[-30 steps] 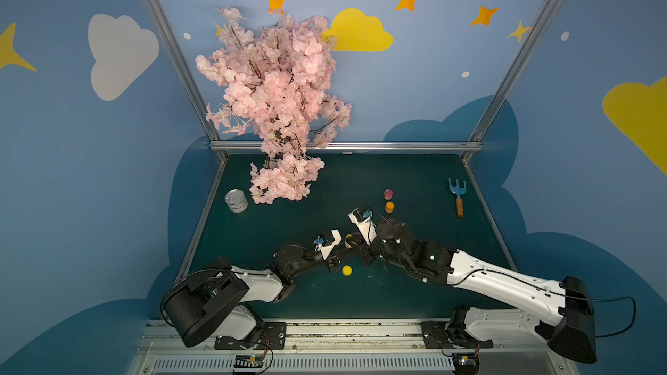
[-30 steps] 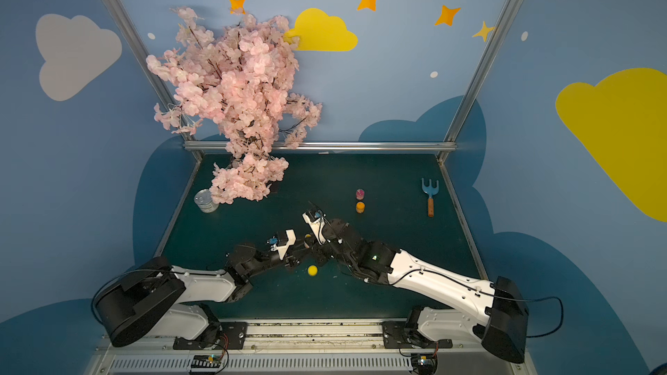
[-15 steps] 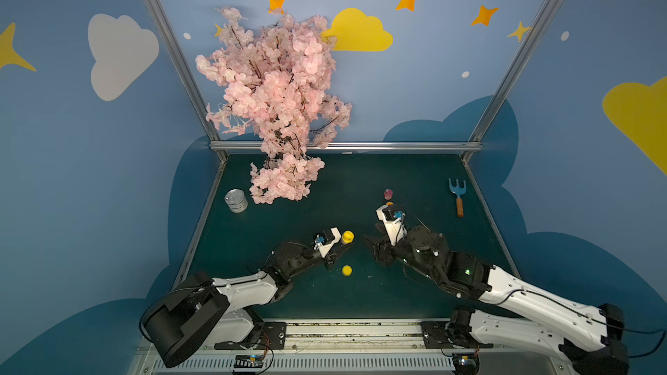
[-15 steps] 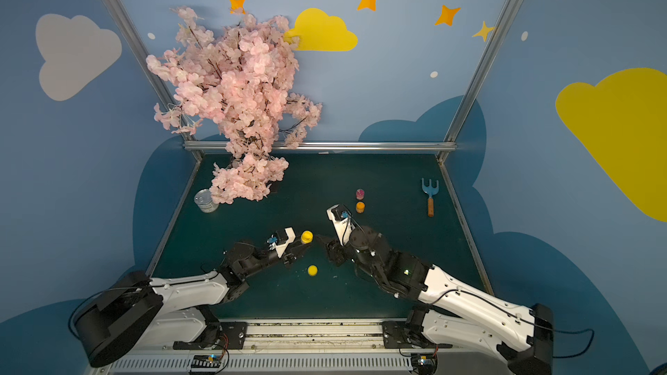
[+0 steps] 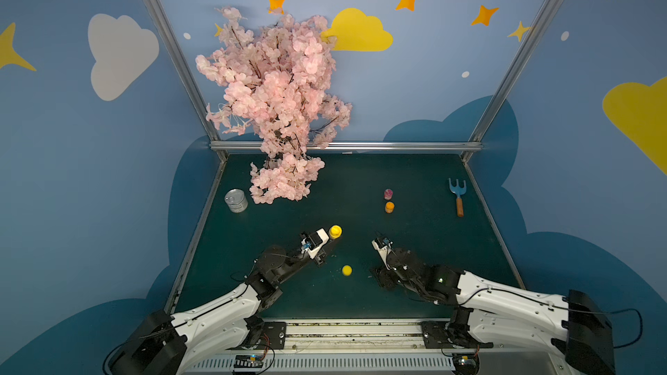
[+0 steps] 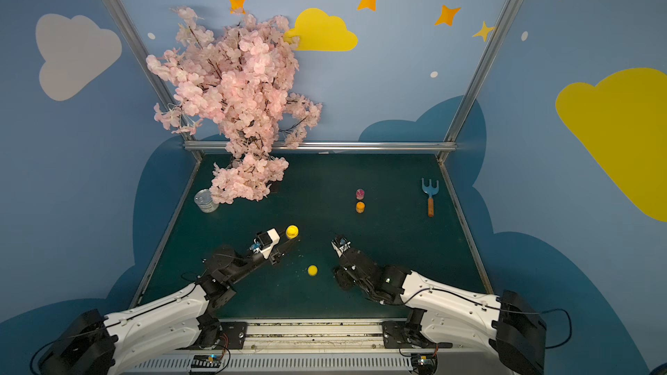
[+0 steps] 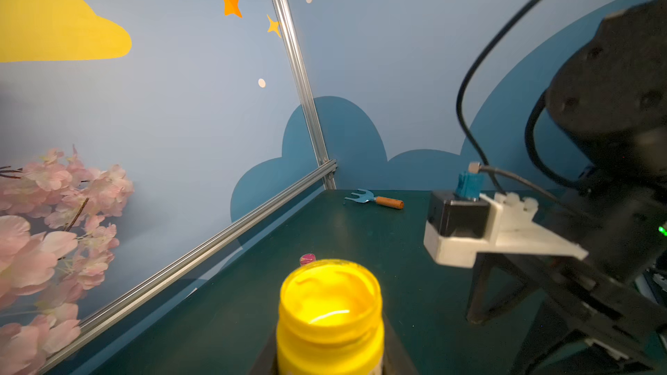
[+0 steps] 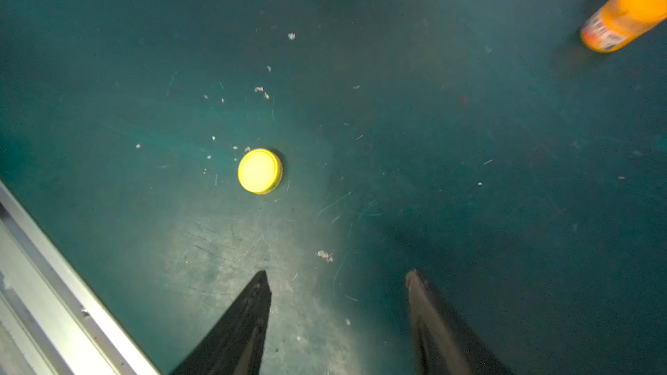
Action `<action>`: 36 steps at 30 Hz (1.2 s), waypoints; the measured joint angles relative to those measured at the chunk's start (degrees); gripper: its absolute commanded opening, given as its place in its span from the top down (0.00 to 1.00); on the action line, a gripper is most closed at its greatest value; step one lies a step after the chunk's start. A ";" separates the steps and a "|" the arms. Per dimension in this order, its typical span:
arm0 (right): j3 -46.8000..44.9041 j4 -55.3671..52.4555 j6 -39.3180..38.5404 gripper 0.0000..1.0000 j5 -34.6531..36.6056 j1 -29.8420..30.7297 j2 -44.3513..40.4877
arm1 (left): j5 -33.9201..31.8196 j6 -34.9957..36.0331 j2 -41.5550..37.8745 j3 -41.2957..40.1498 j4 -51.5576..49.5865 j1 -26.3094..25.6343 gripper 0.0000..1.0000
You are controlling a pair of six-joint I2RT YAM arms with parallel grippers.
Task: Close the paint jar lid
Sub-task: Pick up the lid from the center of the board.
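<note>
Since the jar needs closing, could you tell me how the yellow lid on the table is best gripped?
Pinch the lid across its side wall, coming straight down from above: it lies flat on the table, a low round disc.

Table: dark green top, aluminium rail along far edge. Far left corner: artificial pink blossom tree, lowest cluster hanging over the surface. Tin can upright by left edge, just beside those blossoms. Right of centre: pink paint jar and orange paint jar, upright, just beside each other, pink nearer far edge. Toy garden fork, blue head, wooden handle, lying flat near right edge, tines toward far edge. Pale flecks scattered on the top
</note>
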 measured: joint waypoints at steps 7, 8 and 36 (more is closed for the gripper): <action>10.34 0.92 -0.85 0.38 -3.43 2.03 15.67 | -2.97 0.96 -2.60 -1.09 -1.05 -1.03 0.66; 11.54 1.29 -1.09 0.38 -3.54 2.54 17.27 | -3.30 1.20 -2.78 -1.09 -1.09 -1.14 0.66; 20.61 0.15 0.33 0.53 0.11 5.18 34.36 | -14.05 3.28 -5.86 -2.69 -1.07 -1.62 0.65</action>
